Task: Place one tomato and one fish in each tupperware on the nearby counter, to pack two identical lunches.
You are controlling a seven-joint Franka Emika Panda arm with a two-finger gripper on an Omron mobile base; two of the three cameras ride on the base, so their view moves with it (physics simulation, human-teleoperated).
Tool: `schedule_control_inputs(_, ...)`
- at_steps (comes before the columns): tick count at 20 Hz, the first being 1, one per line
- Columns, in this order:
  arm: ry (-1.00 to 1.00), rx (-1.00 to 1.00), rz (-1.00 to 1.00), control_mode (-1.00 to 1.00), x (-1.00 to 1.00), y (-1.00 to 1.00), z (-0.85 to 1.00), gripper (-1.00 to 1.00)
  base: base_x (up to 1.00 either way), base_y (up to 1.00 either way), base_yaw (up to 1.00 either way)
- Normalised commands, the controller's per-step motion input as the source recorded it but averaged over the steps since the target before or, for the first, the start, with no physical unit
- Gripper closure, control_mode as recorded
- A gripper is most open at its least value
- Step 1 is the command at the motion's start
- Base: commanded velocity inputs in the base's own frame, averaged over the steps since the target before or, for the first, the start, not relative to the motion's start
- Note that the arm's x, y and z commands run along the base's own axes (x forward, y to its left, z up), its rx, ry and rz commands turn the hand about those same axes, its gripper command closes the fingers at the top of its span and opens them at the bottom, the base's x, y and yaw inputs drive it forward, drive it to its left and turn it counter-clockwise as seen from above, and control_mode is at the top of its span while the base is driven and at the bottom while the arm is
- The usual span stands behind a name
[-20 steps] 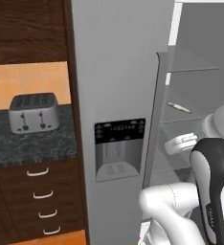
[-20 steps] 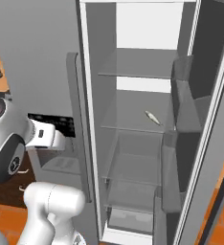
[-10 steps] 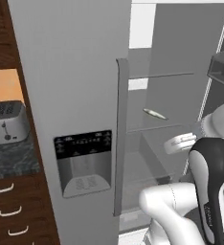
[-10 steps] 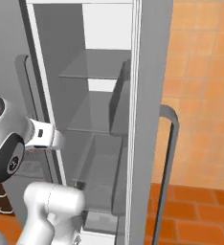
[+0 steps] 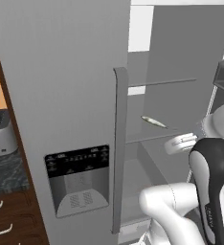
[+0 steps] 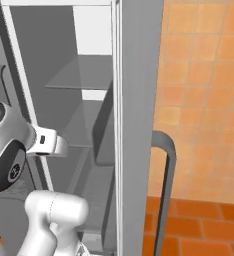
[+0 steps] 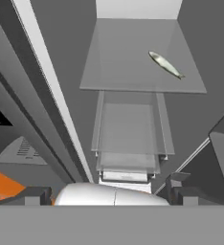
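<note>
The fish [image 7: 166, 64] lies alone on a glass shelf [image 7: 133, 57] inside the open fridge [image 5: 61, 95], well ahead of the empty gripper [image 7: 111, 194] and off to one side, its long axis slanting across the wide-apart fingers' line of approach.

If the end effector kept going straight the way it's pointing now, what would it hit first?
Probably the fridge drawers below the glass shelf, which sit mid-frame in the hand view. The fish lies off that line, on the shelf's far right. Depth is hard to judge, so treat this as likely.
</note>
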Motion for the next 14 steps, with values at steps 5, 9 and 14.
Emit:
schedule_control_inputs(5, 0.11, 0.00, 0.00, -1.00, 0.37, 0.00, 0.01, -1.00, 0.09, -0.02, 0.00)
schedule_control_inputs(9, 0.09, -0.04, 0.06, -1.00, 0.59, -0.31, -0.04, -1.00, 0.00, 0.00, 0.00)
schedule_control_inputs(14, -0.01, -0.10, 0.16, -1.00, 0.56, -0.28, -0.06, -1.00, 0.00, 0.00, 0.00)
